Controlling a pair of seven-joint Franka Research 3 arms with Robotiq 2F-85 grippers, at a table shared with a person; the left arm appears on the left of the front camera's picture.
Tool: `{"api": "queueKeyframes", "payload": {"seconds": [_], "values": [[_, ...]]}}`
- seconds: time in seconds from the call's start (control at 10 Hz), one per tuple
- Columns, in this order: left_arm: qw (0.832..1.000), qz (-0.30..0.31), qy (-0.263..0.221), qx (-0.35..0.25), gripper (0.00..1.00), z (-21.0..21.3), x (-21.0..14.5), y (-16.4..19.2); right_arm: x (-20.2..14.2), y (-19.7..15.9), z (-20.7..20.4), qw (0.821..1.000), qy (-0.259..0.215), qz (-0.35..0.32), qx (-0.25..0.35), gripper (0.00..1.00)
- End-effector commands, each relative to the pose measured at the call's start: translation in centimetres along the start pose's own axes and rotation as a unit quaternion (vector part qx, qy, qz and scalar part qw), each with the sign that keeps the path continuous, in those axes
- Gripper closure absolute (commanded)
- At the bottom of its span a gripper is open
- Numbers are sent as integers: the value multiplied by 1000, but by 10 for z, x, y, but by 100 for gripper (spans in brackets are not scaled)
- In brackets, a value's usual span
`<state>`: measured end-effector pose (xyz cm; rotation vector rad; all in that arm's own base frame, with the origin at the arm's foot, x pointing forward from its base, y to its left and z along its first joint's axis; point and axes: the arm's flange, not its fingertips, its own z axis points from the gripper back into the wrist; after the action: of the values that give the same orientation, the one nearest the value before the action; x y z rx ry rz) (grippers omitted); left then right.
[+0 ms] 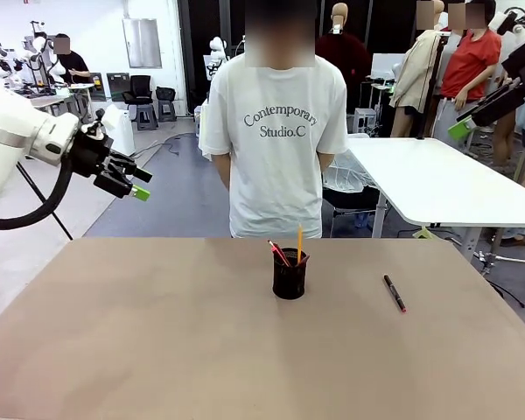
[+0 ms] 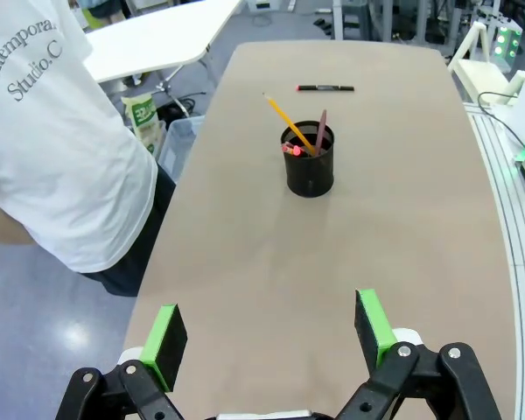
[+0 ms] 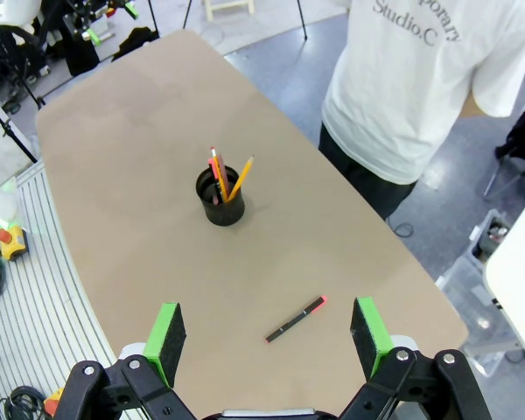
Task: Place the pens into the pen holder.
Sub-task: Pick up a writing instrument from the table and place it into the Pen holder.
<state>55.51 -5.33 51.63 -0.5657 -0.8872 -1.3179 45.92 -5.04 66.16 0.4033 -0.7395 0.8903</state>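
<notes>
Small black mesh cylindrical pen holder (image 1: 290, 276) upright mid-desk (image 1: 157, 332), holding orange-yellow pencil (image 1: 299, 238) and dark red-brown pen (image 1: 278, 253); pink tips inside, other pens'. Thin black pen with red tip (image 1: 394, 293) flat on desk, well right of holder. Left jaws spread, empty, raised; right jaws likewise.

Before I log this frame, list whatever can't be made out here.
- Front view: the lower ends of the pencil and the red-brown pen, hidden by the wall of the pen holder.
- Every view: any print on the black pen, too small to read.
- Front view: the hands of the person, hidden behind the body.
</notes>
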Motion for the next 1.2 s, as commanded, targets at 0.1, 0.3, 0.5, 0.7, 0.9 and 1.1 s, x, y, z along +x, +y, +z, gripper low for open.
{"api": "queueKeyframes", "payload": {"seconds": [0.1, 0.3, 0.5, 0.7, 0.9, 1.1], "values": [[1000, -4, -1, 1, 0, 2, -1, 3, 1, 0, 1, 1000, -8, 2, 3, 0], [1000, -4, -1, 1, 0, 2, -1, 3, 1, 0, 1, 1000, -8, 2, 3, 0], [1000, -4, -1, 1, 0, 2, -1, 3, 1, 0, 1, 1000, -8, 2, 3, 0], [1000, -4, -1, 1, 0, 2, -1, 3, 1, 0, 1, 1000, -8, 2, 3, 0], [1000, -4, -1, 1, 0, 2, -1, 3, 1, 0, 1, 1000, -8, 2, 3, 0], [1000, -4, -1, 1, 0, 2, -1, 3, 1, 0, 1, 1000, -8, 2, 3, 0]]}}
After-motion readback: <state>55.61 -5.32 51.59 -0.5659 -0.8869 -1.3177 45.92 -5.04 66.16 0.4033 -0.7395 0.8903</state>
